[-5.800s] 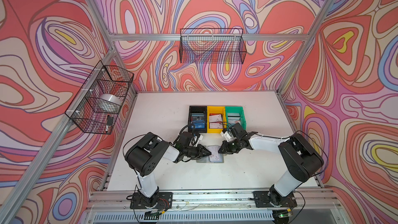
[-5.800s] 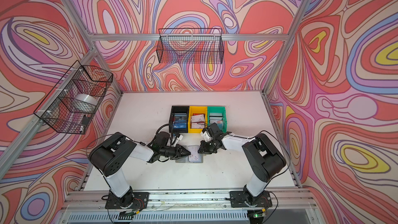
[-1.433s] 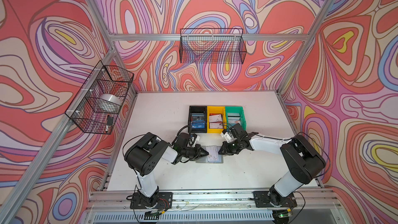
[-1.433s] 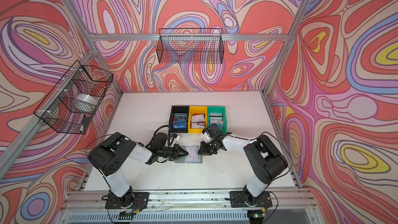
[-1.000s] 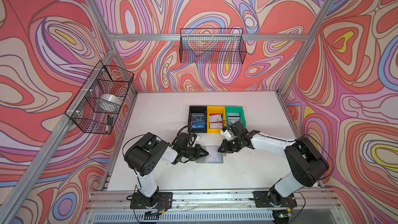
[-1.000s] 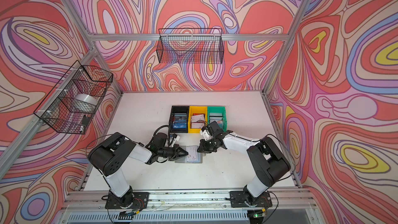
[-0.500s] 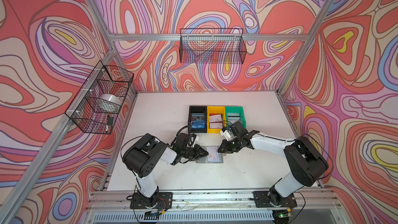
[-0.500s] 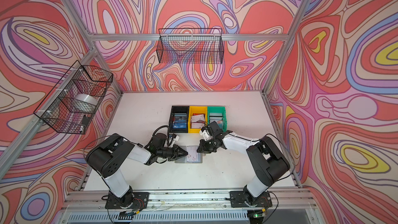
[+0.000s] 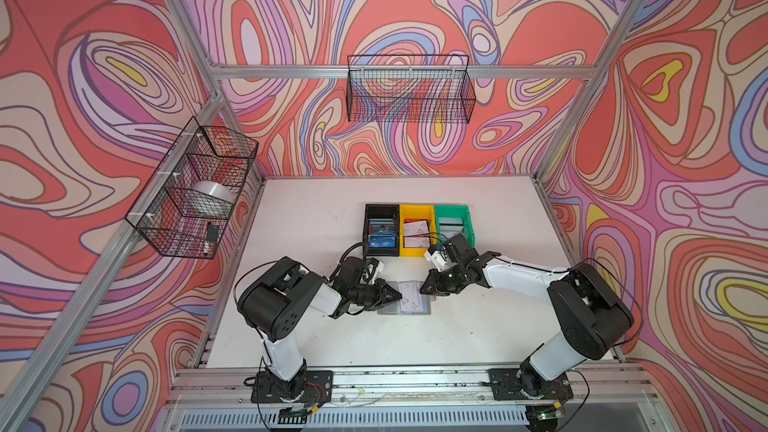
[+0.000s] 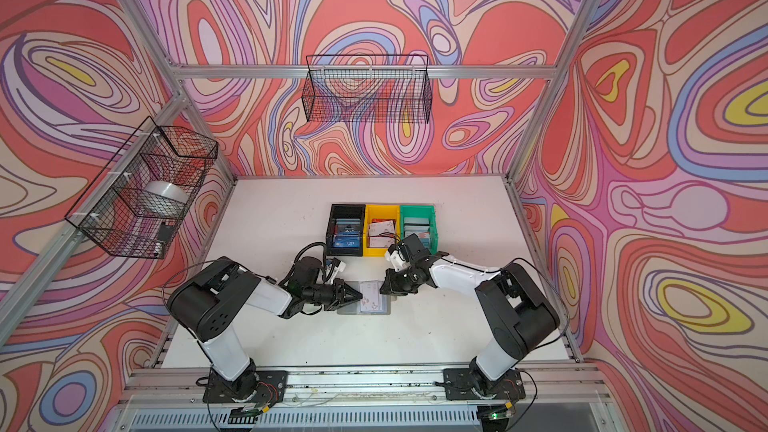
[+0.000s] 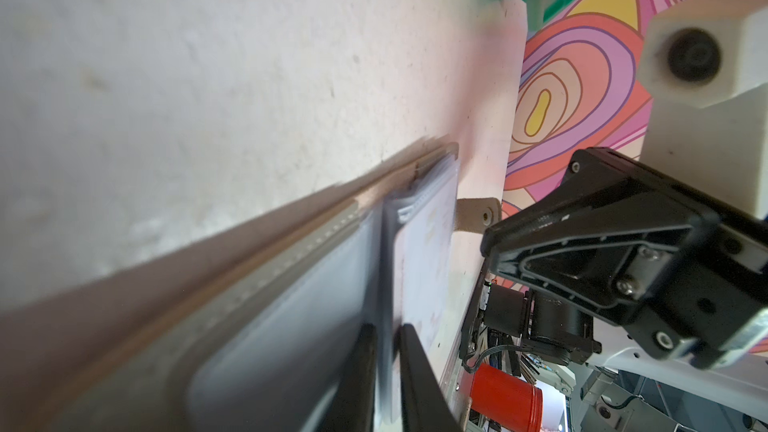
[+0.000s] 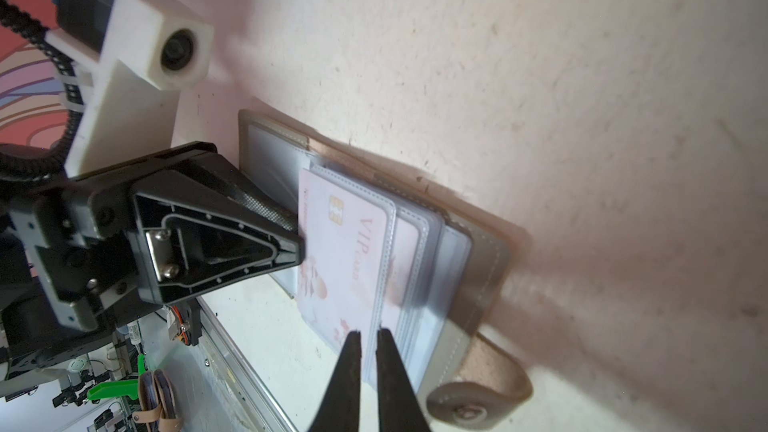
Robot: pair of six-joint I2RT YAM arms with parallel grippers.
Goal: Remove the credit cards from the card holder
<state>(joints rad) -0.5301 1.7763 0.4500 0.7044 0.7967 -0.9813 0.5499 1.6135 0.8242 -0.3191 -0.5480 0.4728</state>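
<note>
With the card holder [image 12: 478,251] lying open on the table [image 9: 332,209], the left gripper [image 12: 297,243] is narrowly open at the top credit card's edge while the right gripper [image 12: 369,332] is clamping its clear sleeve [image 12: 415,243], apparently awaiting a straight outward pull.

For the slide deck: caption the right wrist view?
Right gripper closed on the top clear sleeve of the open card holder; left gripper at a long edge of the white card.

Top views high overhead — wrist views close, seemingly table-level, both on card holder [image 12: 488,259]
</note>
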